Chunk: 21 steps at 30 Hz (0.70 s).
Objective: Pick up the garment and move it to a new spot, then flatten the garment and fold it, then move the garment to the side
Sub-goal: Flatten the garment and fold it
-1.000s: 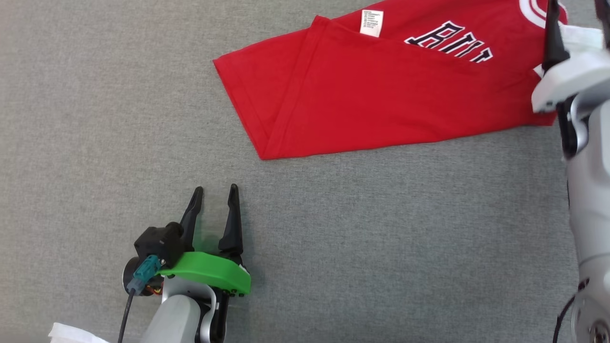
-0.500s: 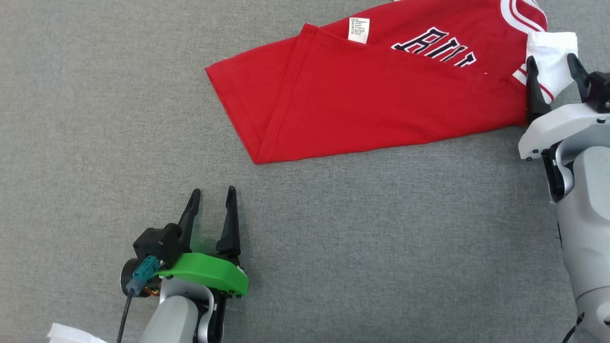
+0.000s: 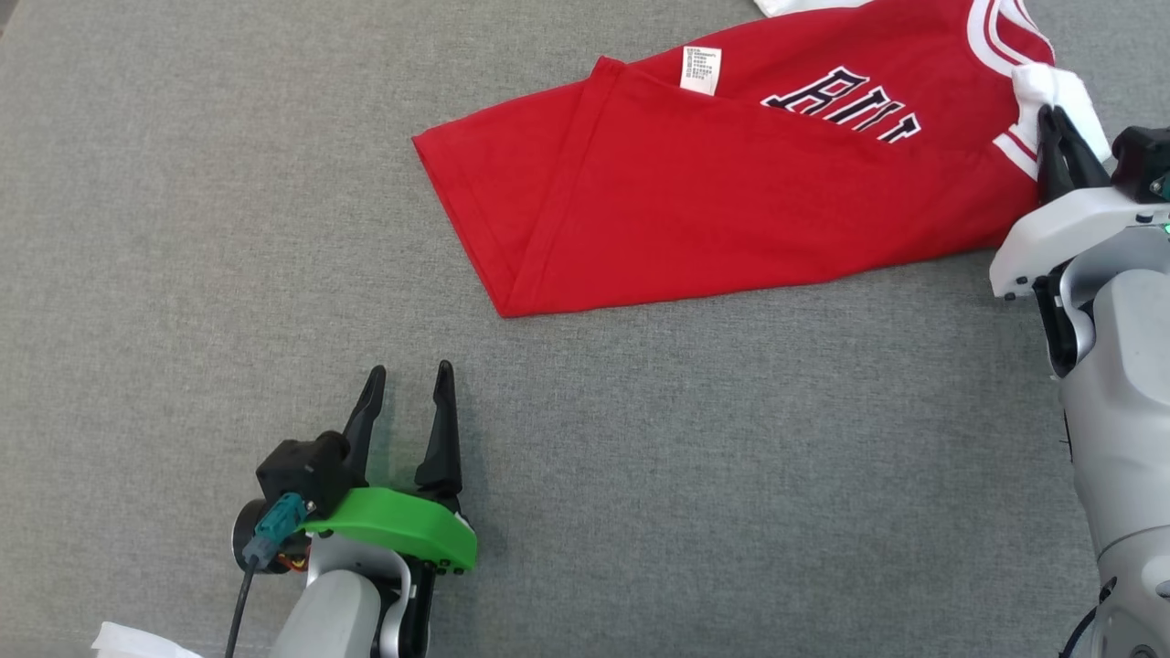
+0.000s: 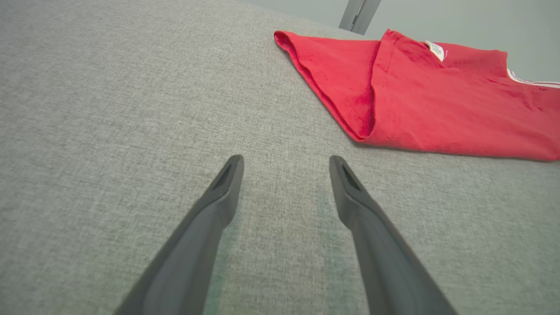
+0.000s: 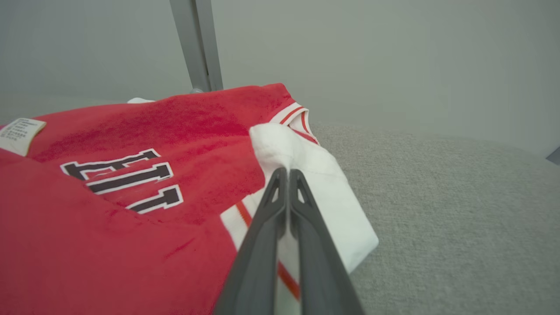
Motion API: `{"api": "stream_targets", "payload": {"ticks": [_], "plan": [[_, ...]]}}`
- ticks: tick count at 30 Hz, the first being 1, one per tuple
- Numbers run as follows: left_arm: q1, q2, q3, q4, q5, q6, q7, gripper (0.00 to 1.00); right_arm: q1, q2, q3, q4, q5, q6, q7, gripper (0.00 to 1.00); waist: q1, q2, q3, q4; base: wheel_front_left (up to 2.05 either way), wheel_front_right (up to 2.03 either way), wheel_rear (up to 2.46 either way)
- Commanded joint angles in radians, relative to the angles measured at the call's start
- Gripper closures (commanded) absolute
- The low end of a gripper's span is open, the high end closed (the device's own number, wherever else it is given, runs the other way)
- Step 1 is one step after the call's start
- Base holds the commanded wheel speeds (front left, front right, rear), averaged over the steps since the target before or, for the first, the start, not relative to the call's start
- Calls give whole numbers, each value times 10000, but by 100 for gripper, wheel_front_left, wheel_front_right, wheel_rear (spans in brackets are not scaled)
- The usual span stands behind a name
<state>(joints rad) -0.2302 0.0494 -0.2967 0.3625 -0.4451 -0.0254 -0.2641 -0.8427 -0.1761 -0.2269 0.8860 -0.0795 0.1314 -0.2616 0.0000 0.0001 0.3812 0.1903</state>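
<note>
The grey fabric-covered bench (image 3: 183,228) carries the red cotton jersey (image 3: 731,210) at its far right. It looks limp and light, best pinched at edges. The right claw (image 5: 288,173) is clamped on its white sleeve (image 5: 315,175); the left claw (image 3: 411,370) gapes apart.

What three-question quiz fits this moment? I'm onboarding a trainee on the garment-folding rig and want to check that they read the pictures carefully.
1. True or false: the left gripper is shut.
2. Multiple choice: the right gripper is shut on which part of the red garment? A. its white sleeve; B. a hood; C. a trouser leg.
3. Short answer: which gripper touches no fabric?

Key: 1 false; 2 A; 3 the left.
</note>
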Motion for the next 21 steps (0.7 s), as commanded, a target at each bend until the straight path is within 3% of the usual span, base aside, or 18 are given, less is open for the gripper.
{"api": "stream_targets", "payload": {"ticks": [1, 9, 16, 21], "plan": [[129, 30, 38, 10, -15, -20, 1, 0, 125, 26, -37, -247, 93, -16, -45, 100, 0, -1, -111, -72, 0, 0, 0], [260, 30, 2, 12, 172, -143, 1, 0, 1290, 521, 384, -3277, 1110, -18, -43, 100, 0, -1, -732, -461, 0, 0, 0], [576, 31, 129, 107, 245, -137, 1, 0, 3823, 966, 775, -5994, 1855, -16, -45, 100, 0, -1, -1439, -1056, 0, 0, 0], [840, 34, 259, 157, 345, -157, 0, 0, 5668, 1179, 448, -6456, 2128, -18, -45, 99, 0, -1, -1787, -1517, 0, 0, 0]]}}
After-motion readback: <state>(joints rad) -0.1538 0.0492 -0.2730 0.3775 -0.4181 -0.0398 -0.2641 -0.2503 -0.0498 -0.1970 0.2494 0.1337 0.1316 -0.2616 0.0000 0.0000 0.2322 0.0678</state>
